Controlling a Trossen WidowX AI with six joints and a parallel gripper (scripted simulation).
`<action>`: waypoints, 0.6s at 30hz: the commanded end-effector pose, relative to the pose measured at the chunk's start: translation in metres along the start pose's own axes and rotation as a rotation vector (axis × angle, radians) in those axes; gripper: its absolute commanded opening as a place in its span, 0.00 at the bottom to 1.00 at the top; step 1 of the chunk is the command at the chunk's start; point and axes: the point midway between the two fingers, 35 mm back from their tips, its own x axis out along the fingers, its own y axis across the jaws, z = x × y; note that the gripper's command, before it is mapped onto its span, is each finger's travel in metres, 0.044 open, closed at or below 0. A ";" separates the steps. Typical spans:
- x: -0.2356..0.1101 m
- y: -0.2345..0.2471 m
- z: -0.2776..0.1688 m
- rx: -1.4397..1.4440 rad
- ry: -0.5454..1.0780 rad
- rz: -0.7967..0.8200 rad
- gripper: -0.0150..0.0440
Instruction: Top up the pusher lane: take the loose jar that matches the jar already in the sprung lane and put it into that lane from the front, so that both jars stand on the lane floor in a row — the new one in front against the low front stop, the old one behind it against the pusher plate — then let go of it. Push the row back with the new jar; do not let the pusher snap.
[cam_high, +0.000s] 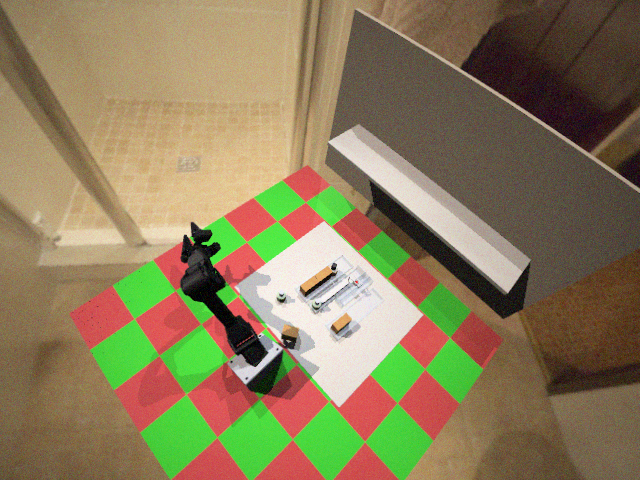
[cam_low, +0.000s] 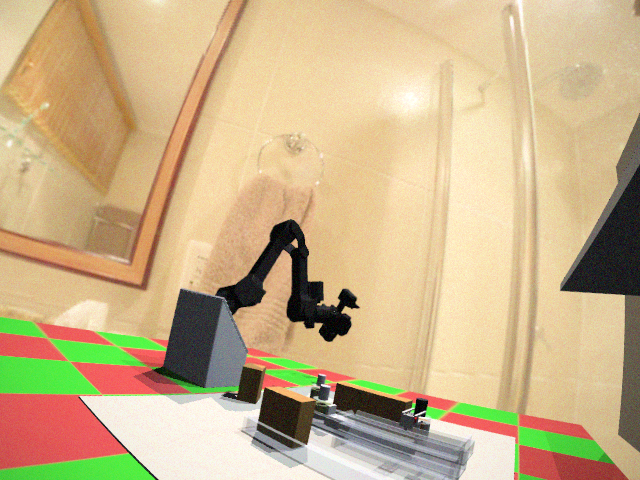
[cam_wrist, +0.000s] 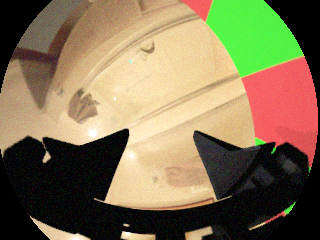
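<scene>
The arm (cam_high: 217, 304) rises from its grey base (cam_high: 255, 366) at the near left of the white mat (cam_high: 361, 351), folds over at the elbow, and carries the gripper (cam_high: 199, 237) high and off to the far left, over the red and green checkered tabletop (cam_high: 155, 408) — well apart from everything on the mat. In the wrist view the two dark fingers stand wide apart, with only tan background and checker squares showing between them; the gripper (cam_wrist: 160, 150) is nearly fully open and has hold of nothing.

The loose jar (cam_high: 281, 297) stands upright on the mat, to the left of the clear lane fixture (cam_high: 356, 299) and near the arm's shadow. Its lid is dark and its body pale with a greenish band, though it is too small to make out more. Inside the fixture, a similar small jar (cam_high: 315, 305) stands at the near end of the middle lane, and a red-marked part (cam_high: 356, 281) sits further along that lane. A dark-capped item (cam_high: 333, 267) stands at the far end of a long brown block (cam_high: 315, 281) beside the lanes. A shorter brown block (cam_high: 341, 323) rests on the right part of the fixture, and a small brown box (cam_high: 290, 333) stands alone on the mat close to the base.

In the exterior view the gripper (cam_low: 336, 322) hangs in the air well above the mat.
</scene>
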 end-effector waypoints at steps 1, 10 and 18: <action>0.000 -0.001 0.002 -0.015 -0.006 -0.008 0.98; -0.019 -0.021 0.134 -0.670 -0.288 -0.457 1.00; -0.088 -0.002 0.229 -0.949 -0.460 -0.912 1.00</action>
